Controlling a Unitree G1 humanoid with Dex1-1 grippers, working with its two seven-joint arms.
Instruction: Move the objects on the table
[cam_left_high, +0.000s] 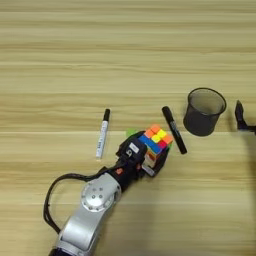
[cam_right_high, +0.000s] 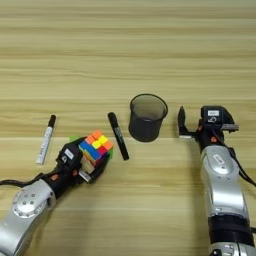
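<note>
My left gripper (cam_left_high: 144, 158) is shut on the multicolour puzzle cube (cam_left_high: 156, 140), which sits tilted between its black fingers near the table's middle. A small green bar (cam_left_high: 131, 133) peeks out just behind the gripper, mostly hidden. Left of the hand lies a white marker with a black cap (cam_left_high: 102, 134). An all-black marker (cam_left_high: 173, 129) lies right of the cube. My right gripper (cam_right_high: 192, 125) stands open just right of a black mesh cup (cam_right_high: 147, 117), with nothing in it.
The mesh cup stands upright between the black marker and my right hand. A black cable (cam_left_high: 52, 197) loops off my left forearm. The wooden table (cam_left_high: 125, 50) stretches far behind the objects.
</note>
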